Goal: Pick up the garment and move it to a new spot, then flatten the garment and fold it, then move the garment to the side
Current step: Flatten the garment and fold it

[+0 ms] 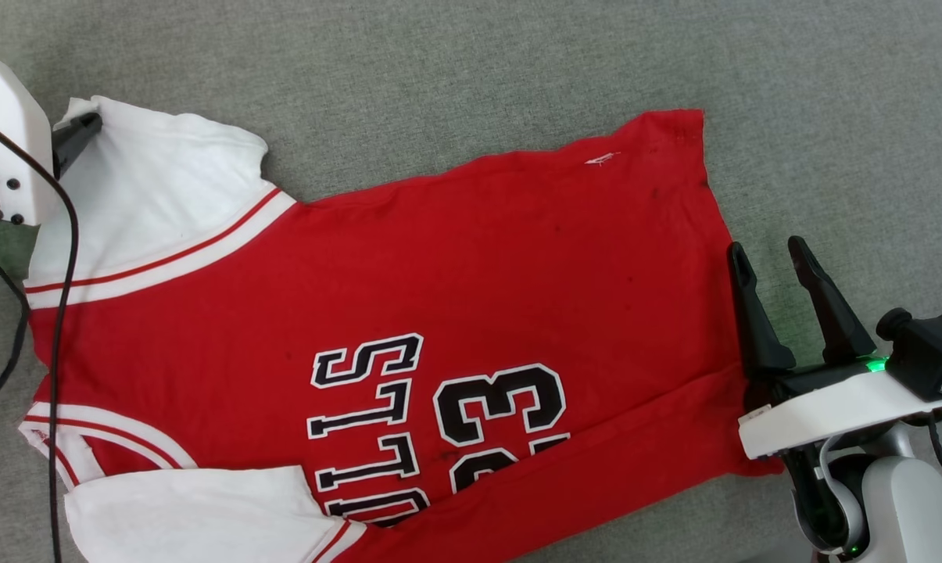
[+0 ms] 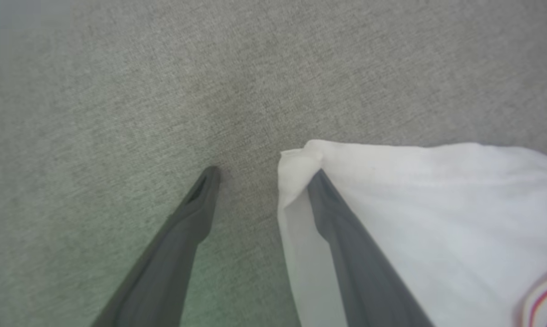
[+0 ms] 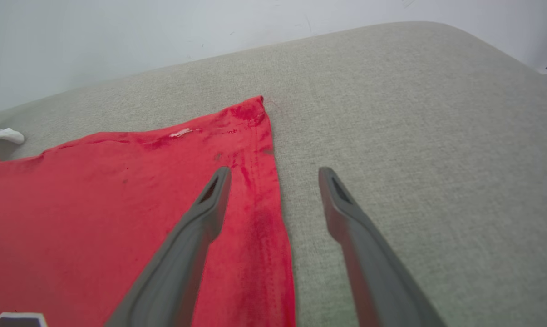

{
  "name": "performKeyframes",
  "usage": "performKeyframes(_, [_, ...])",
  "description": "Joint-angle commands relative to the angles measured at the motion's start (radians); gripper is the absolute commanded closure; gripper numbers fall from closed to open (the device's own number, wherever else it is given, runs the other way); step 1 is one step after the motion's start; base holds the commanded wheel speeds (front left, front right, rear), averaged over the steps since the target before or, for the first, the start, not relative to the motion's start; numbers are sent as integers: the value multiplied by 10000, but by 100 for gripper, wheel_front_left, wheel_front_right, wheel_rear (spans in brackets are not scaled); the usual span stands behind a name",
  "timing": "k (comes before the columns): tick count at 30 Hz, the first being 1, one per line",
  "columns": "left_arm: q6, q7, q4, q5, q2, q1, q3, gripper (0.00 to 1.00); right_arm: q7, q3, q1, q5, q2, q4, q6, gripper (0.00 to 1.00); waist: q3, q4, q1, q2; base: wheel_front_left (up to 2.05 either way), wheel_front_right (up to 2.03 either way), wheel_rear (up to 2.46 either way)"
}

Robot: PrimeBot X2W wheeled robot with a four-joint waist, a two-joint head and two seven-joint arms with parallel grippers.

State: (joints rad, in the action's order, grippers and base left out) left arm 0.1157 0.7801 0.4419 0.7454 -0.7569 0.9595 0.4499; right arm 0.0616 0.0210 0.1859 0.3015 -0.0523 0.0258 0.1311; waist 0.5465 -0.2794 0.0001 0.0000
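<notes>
We see a grey cloth-covered surface (image 1: 471, 47) running across the whole head view. The garment (image 1: 455, 258) lies spread on it, print side up, from the left edge to right of centre, with its neck at the left and its lower side running off the bottom of the frame.

We judge it light, soft and limp. It would sag and crease wherever it is unsupported, so two well-separated holds suit it better than one.

The right gripper (image 1: 768, 246) sits at the right of that view with its fingers spread and holding nothing. They straddle the stitched hem (image 3: 264, 190), which we think gives the firmest bite.

The left gripper (image 2: 265, 172) is likewise open, straddling the edge of the white sleeve (image 1: 150, 195) at upper left. That sleeve's thin corner (image 2: 300, 159) curls at one fingertip, making a second good place to pinch.
</notes>
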Motion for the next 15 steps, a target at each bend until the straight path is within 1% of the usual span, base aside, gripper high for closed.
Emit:
performKeyframes(1, [14, 108, 330, 96, 130, -305, 181, 100, 28, 1, 146, 14, 32, -30, -8, 0, -33, 13, -1, 0, 0, 0, 0])
performKeyframes(8, [77, -1102, 566, 321, 551, -401, 12, 100, -266, -269, 45, -253, 32, 48, -8, 0, -543, 304, -1, 0, 0, 0, 0])
performKeyframes(11, [101, -1775, 368, 356, 634, -463, -38, 100, -544, -320, -53, -508, 31, 176, -8, 0, -905, 503, -1, 0, 0, 0, 0])
performKeyframes(12, [101, -1775, 368, 356, 634, -463, -38, 100, -544, -320, -53, -508, 31, 176, -8, 0, -905, 503, -1, 0, 0, 0, 0])
performKeyframes(15, [118, -2405, 186, 426, 750, -768, -57, 100, -973, -387, -156, -690, -183, 294, -8, 0, -1290, 749, -1, 0, 0, 0, 0])
